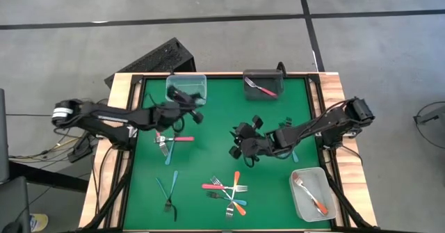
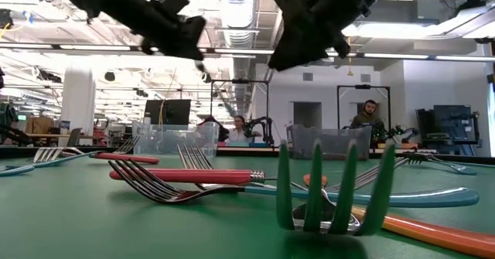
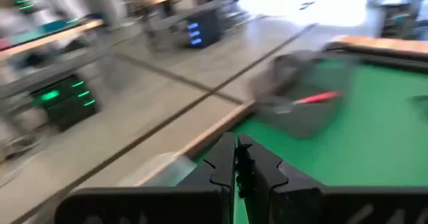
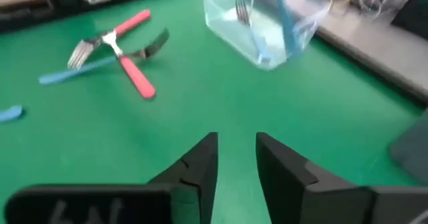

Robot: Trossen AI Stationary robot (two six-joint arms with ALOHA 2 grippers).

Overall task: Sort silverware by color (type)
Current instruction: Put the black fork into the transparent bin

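Forks lie scattered on the green table [image 1: 208,149]. Two red forks and a blue fork [image 1: 168,141] lie crossed at the left, also in the right wrist view as the crossed forks [image 4: 117,50]. Two blue forks [image 1: 167,190] lie near the front. A mixed pile [image 1: 227,191] of red, orange and blue forks lies at the near middle. My left gripper [image 1: 199,115], shut [image 3: 236,162], hovers beside the clear tub [image 1: 186,87], which holds a blue fork [image 4: 259,30]. My right gripper [image 1: 238,147], open [image 4: 237,158], hovers over bare mat at mid-table.
A dark tub [image 1: 263,84] at the far edge holds a red fork [image 3: 314,99]. A pale tub [image 1: 311,193] at the near right holds an orange fork. Another blue fork [image 1: 295,154] lies under my right arm. Wooden rails frame the table. People sit in the room beyond.
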